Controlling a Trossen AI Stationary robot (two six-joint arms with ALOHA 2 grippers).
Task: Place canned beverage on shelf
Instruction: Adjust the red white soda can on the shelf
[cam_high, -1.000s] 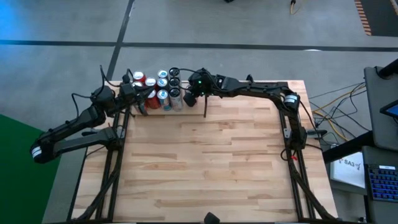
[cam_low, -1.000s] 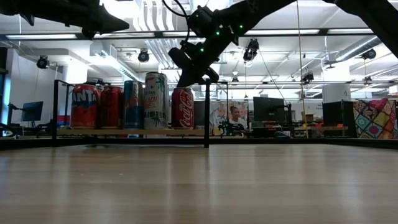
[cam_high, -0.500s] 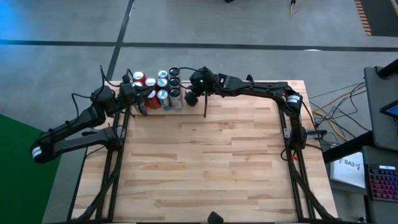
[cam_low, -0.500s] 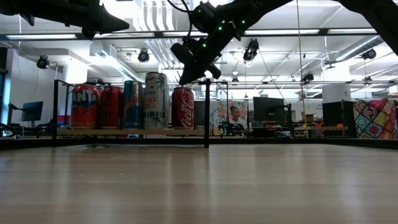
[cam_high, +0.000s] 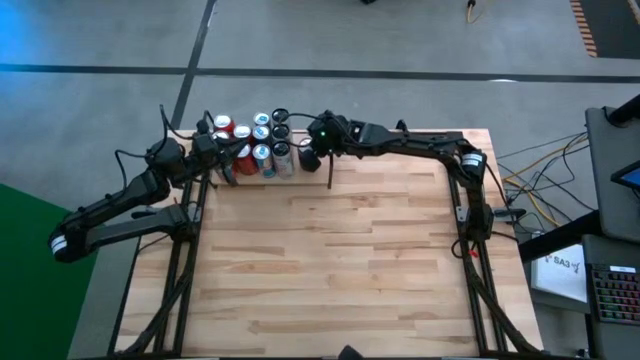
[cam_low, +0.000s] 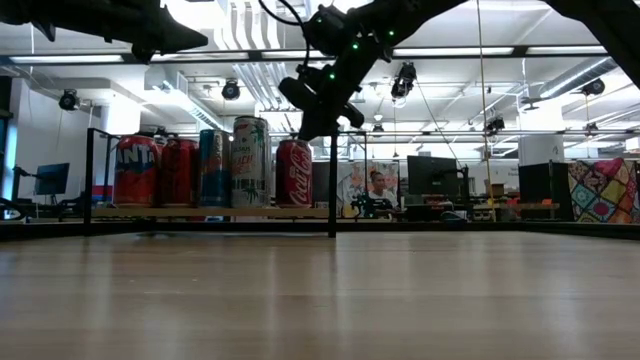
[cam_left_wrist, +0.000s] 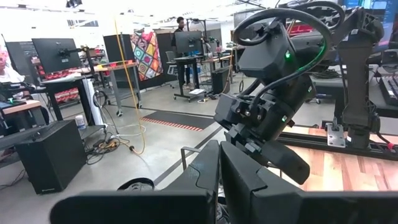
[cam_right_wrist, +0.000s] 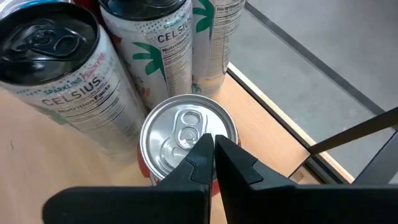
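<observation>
Pale plank desk (cam_high: 330, 260) is stretching back to the rod-edged wooden shelf (cam_low: 210, 212), where cylindrical cans are standing. Right end effector (cam_right_wrist: 211, 146), clenched, is hovering over the red can's (cam_low: 293, 173) shiny aluminium lid; left end effector (cam_left_wrist: 219, 163) is waiting clenched nearby.

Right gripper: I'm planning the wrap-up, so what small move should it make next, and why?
Probably a short lift straight up, away from the cans. The right gripper is shut and empty, its tips right above the lid of the Coca-Cola can, which stands upright on the shelf beside the Celsius cans. The left gripper waits shut nearby.
</observation>
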